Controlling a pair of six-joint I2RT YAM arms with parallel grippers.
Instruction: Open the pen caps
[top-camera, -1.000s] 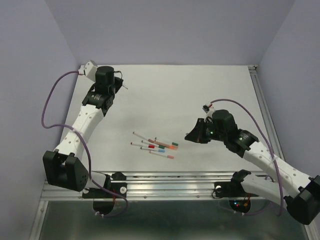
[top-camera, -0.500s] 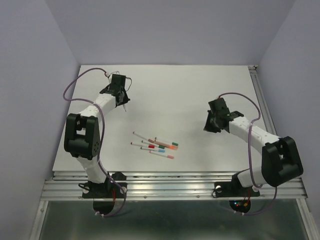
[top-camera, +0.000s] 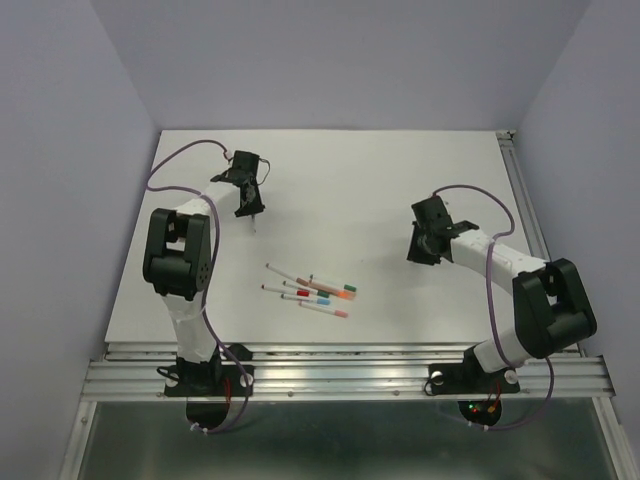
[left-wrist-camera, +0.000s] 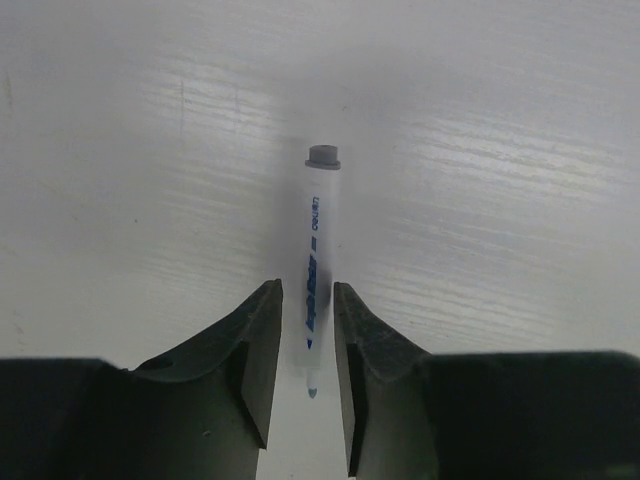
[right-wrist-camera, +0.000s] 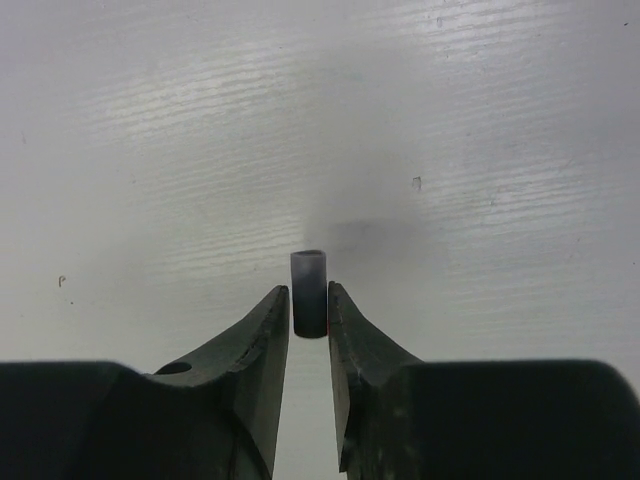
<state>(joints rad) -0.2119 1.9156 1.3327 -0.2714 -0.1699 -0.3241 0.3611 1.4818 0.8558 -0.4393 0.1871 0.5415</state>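
The left gripper is letting go of a slim white plastic pen barrel with blue print. The barrel's bare blue tip shows between the fingers, and its grey end plug points down toward the pale wood-grain table; whether the plug touches the surface cannot be told. The right gripper is letting go of a short dark tubular plastic cap, open mouth facing away. The cap's colour is hard to read, though the barrel's blue tip suggests the two belong together. In the top view the grippers are well apart, the left one far back on the left, the right one toward the right side, so this pen looks opened.

Between them, nearer the front edge, lies a loose cluster of thin white pens with their caps on, among them an orange cap and a pink cap.

The step in hand appears to be putting both halves down. Done well, each arm would go low over bare table away from the cluster and part its fingers only once the piece rests on the surface. The barrel is better tilted flat than dropped on end. The cap is round and likely to roll, so it wants a release right at the surface, on its end if possible, leaving the cluster undisturbed for the next pick
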